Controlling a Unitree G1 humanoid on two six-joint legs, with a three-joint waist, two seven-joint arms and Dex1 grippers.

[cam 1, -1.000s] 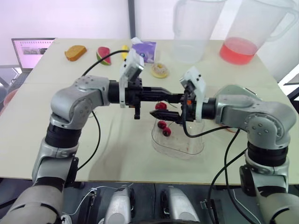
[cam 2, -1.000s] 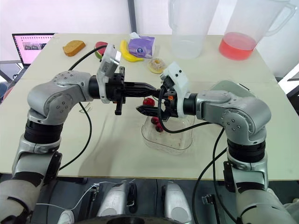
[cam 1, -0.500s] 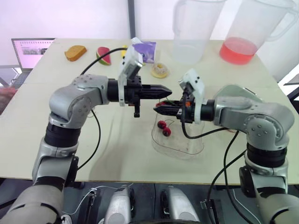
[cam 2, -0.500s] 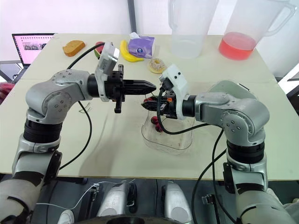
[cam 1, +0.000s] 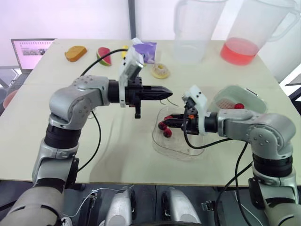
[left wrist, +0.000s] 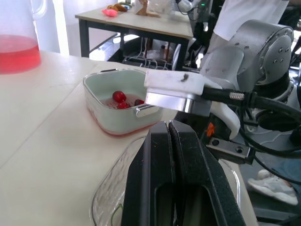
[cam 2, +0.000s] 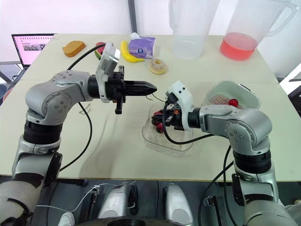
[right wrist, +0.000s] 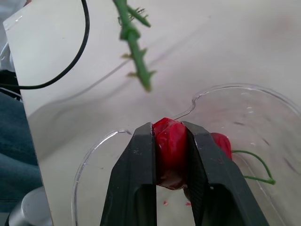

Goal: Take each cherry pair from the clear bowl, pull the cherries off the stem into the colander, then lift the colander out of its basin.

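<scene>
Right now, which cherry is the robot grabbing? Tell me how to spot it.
Find the clear bowl near the front edge of the table, in the middle. The right gripper reaches over it, and the cherry is the red one pinched between its two black fingers. The other two cherries lie loose in the bowl.

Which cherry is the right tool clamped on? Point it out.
The cherry gripped in the right tool, at the clear bowl. Two loose cherries lie in the bowl with a green stem; the other cherries sit in the colander.
</scene>
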